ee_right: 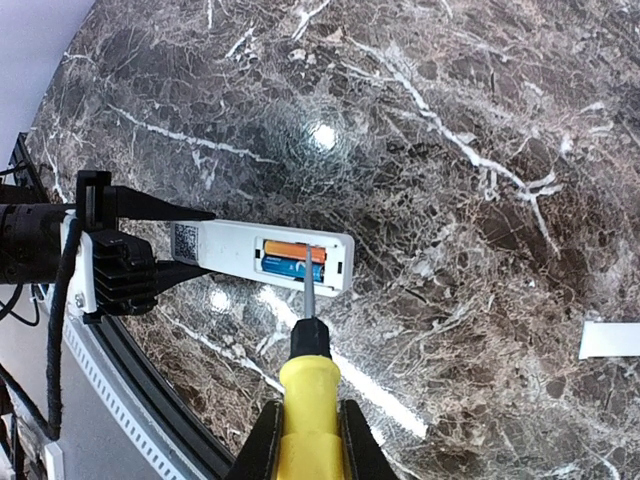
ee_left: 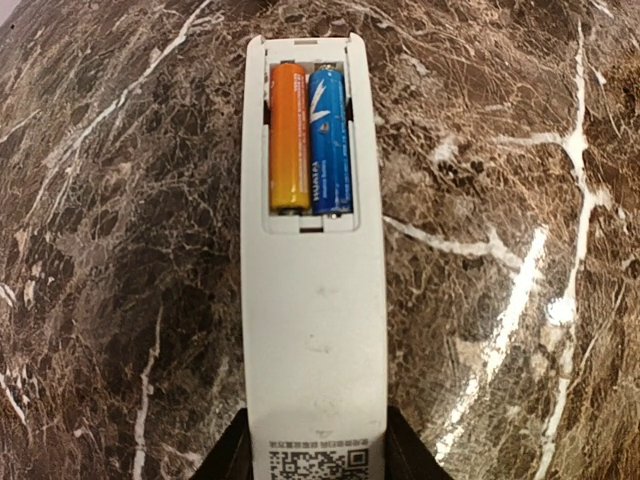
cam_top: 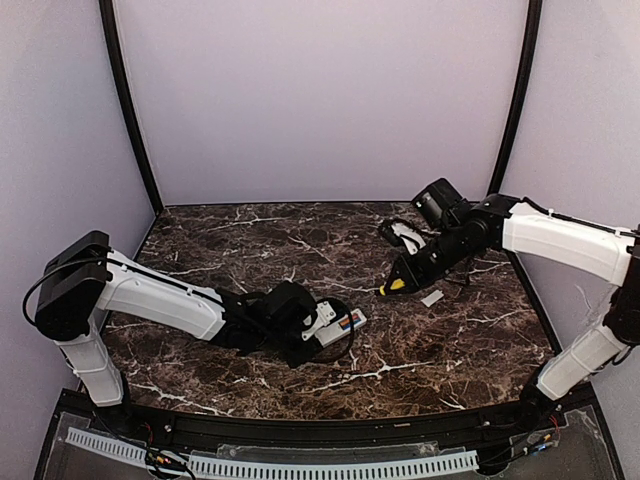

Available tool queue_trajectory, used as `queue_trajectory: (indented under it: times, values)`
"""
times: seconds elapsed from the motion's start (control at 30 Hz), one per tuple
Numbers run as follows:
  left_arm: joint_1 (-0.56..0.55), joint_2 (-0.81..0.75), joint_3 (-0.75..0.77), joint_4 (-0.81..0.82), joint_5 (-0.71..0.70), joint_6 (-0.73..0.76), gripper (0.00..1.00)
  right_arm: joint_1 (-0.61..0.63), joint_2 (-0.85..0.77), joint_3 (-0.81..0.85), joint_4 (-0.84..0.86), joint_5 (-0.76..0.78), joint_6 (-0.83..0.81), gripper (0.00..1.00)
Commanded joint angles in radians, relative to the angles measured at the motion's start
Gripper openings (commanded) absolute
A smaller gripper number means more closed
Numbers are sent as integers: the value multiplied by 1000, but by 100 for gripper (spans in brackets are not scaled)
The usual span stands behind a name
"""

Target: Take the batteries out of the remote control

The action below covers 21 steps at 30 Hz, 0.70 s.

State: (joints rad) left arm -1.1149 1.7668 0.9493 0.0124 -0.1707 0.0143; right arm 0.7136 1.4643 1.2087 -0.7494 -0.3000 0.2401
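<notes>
Done: lid [ee_right: 610, 340] off. Remaining: both batteries [ee_left: 310, 138], seated in bay. Your left gripper [ee_left: 318, 455] clamps remote control [ee_left: 313, 300]; your right gripper [ee_right: 308, 430] pinches yellow tool [ee_right: 308, 385], tip short of bay.

Battery bay uncovered, batteries [ee_left: 310, 140] exposed from above. Code end of remote control [ee_left: 315, 330] blocked by left gripper [ee_left: 315, 455]. Bare table [cam_top: 280, 250] left between arms. Lid [cam_top: 432, 298] laid near right gripper [ee_right: 308, 428], occupied by yellow tool [ee_right: 310, 390].

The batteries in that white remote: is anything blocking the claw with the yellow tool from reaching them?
Nothing visible does. The batteries lie uncovered in the remote control, which the left claw grips; the lid lies apart on the table. Only open space separates the yellow tool in the right claw from them.
</notes>
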Motion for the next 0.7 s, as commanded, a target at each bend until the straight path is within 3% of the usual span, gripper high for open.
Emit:
queue_trajectory:
  times: [0.0, 0.67]
  values:
    - [-2, 2, 34, -74, 66, -1, 0, 12, 23, -27, -16, -55, 14, 0]
    - [-3, 60, 77, -153, 93, 27, 0, 24, 152, -46, -6, -67, 2, 0]
